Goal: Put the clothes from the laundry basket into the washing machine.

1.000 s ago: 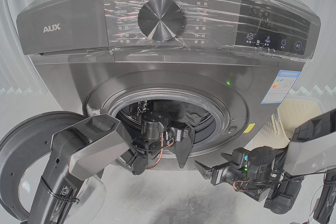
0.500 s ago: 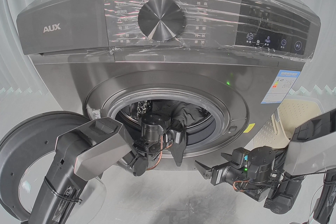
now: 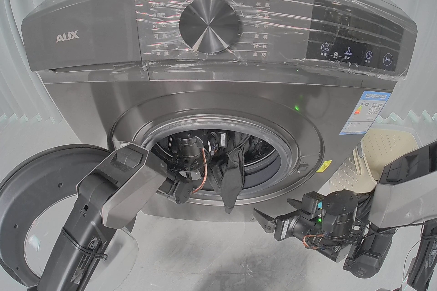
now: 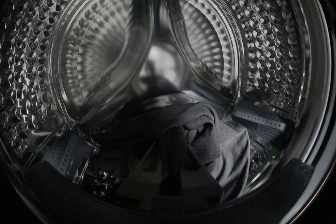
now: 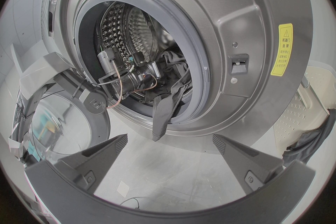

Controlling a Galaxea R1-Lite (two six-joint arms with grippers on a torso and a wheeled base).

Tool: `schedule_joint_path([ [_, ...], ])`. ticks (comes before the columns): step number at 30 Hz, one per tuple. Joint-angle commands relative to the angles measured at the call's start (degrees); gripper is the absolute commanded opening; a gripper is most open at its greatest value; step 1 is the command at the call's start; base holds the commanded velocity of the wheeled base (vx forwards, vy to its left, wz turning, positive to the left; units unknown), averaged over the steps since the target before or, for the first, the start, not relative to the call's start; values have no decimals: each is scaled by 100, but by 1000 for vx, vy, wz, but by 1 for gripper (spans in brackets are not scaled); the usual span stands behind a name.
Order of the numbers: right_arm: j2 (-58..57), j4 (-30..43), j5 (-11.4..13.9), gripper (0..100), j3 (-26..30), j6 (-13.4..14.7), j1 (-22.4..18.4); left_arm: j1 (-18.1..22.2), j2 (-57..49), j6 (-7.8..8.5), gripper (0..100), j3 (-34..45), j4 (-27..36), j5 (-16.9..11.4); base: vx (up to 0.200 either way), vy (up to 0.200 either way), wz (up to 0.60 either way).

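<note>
Clothes: dark garment (image 3: 230,169) lies in washer (image 3: 91,96) drum (image 4: 266,25), one end draped over seal (image 5: 196,42) at 6 o'clock, hanging outside. Left gripper (image 3: 218,142) inside drum holding garment. Right gripper (image 3: 273,210) at 5 o'clock below opening, fingers spread, holding nothing. Basket (image 3: 387,146) at 4 o'clock, dark cloth (image 5: 308,140) in it. Door (image 3: 27,196) open at 8 o'clock

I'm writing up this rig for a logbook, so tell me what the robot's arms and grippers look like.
The left arm and right arm have angular silver-grey shells over black joints. A black cable tie wraps the left arm's lower link, and a copper-coloured cable loops beside its cylindrical wrist. The right gripper has dark wedge-shaped fingers with dimpled pads; a green light glows behind it.
</note>
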Motion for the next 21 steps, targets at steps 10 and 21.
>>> schedule_joint_path([
  [10, 1, 3, 0, 100, 9, -1, -4, -4, -83, -53, 100, 241, -30, 21, 0, 0, 0],
  [21, 10, 3, 0, 100, 9, -1, 5, -443, -839, -70, 100, 2131, -21, -541, 0, 0, 0],
])
